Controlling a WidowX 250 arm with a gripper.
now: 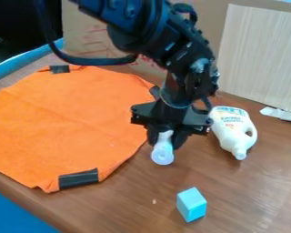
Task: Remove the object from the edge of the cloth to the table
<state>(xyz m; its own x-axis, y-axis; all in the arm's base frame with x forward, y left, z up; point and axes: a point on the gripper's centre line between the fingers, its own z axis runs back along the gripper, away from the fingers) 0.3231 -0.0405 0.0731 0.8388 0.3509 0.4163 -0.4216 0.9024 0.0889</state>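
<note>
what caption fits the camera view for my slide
Black gripper holding a small white object beside the orange cloth, with a white jug and light-blue block on the wooden table.

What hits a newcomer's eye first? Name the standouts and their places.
The big orange cloth spread across the view's left likely comes first. Next is the black gripper just right of it, holding a small whitish object. Then come the white jug lying farther right and the light-blue block nearer the camera.
</note>
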